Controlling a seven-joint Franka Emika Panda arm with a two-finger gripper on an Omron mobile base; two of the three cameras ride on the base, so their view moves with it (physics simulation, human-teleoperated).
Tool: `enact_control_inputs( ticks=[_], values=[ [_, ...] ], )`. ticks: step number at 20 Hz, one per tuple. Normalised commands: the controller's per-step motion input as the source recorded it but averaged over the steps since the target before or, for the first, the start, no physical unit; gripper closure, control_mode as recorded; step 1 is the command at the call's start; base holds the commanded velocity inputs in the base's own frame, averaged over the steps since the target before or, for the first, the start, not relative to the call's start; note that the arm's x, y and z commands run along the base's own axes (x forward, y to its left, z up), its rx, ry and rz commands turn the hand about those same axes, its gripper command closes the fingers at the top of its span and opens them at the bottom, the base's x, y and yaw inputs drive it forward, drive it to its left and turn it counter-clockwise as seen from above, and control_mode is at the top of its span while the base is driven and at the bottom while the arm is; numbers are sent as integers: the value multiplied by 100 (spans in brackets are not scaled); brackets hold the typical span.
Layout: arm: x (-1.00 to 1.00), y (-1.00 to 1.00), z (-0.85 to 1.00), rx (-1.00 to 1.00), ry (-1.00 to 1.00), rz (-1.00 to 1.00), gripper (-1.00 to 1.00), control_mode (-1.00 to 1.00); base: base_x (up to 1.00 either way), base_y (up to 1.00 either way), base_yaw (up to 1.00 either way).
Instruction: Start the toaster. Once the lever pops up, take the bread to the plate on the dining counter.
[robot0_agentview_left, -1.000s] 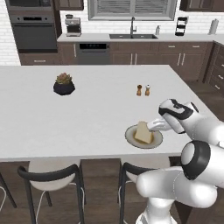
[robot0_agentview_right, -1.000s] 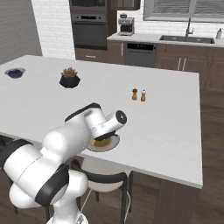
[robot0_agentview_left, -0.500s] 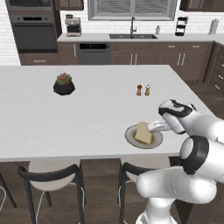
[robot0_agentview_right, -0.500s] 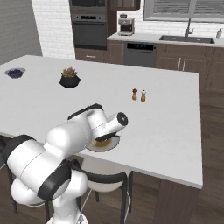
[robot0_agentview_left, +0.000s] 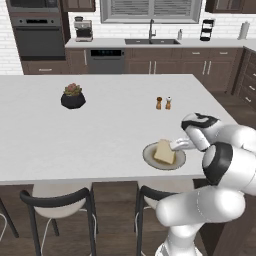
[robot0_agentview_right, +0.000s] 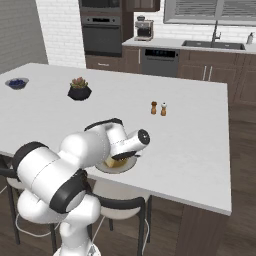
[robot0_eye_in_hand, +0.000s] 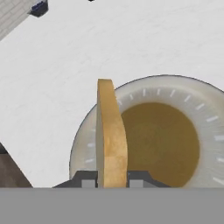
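The bread (robot0_eye_in_hand: 111, 140) stands on edge in the hand view, pinched between my fingertips (robot0_eye_in_hand: 87, 180). My gripper (robot0_eye_in_hand: 111, 181) is shut on it, low over the left part of the grey-brown plate (robot0_eye_in_hand: 175, 85). From the left base view the bread (robot0_agentview_left: 164, 151) leans inside the plate (robot0_agentview_left: 149, 158), and the gripper (robot0_agentview_left: 175, 146) holds its right side. The plate (robot0_agentview_right: 117, 170) sits near the front edge of the dining counter (robot0_agentview_left: 100, 130), partly hidden by my arm in the right base view. The toaster is out of view.
A dark pot with a plant (robot0_agentview_left: 73, 98) and two small shakers (robot0_agentview_left: 163, 103) stand further back on the counter. A blue bowl (robot0_agentview_right: 17, 83) sits at its far left. Black stools (robot0_agentview_left: 60, 200) stand under the near edge. Back wall holds a sink and oven.
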Motion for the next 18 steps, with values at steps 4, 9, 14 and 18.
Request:
enact_control_inputs(
  ticks=[4,9,14,18],
  values=[
    [24,0,-22,0,0,1,100,-100,0,0,0],
    [0,0,-30,0,-1,2,100,-100,0,0,0],
    [0,-3,-1,0,-6,2,-100,-100,0,0,0],
    [0,-9,0,-1,-3,2,-100,-100,0,0,0]
  ],
)
